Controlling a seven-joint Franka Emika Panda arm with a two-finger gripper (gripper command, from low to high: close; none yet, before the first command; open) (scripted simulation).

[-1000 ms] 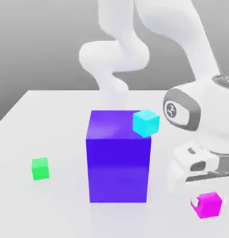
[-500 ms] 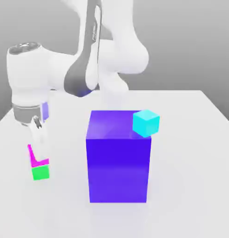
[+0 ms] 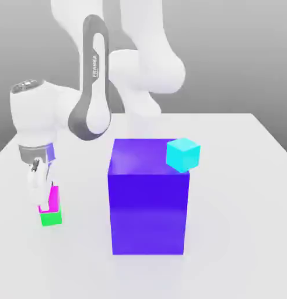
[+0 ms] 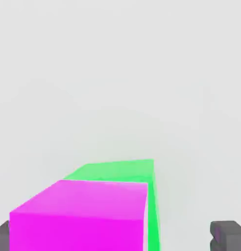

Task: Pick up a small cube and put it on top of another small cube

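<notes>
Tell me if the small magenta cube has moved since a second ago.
Yes. The small glossy magenta cube went from the exterior view's right of the big blue-violet block to its left, onto the small green cube.

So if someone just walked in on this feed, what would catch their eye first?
Probably the big blue-violet block in the middle of the white table, with a small cyan cube at its upper corner on the exterior view's right. Next, on the exterior view's left, the gripper is down at the magenta cube, which sits on top of the green cube; the hand view shows magenta over green too.
</notes>
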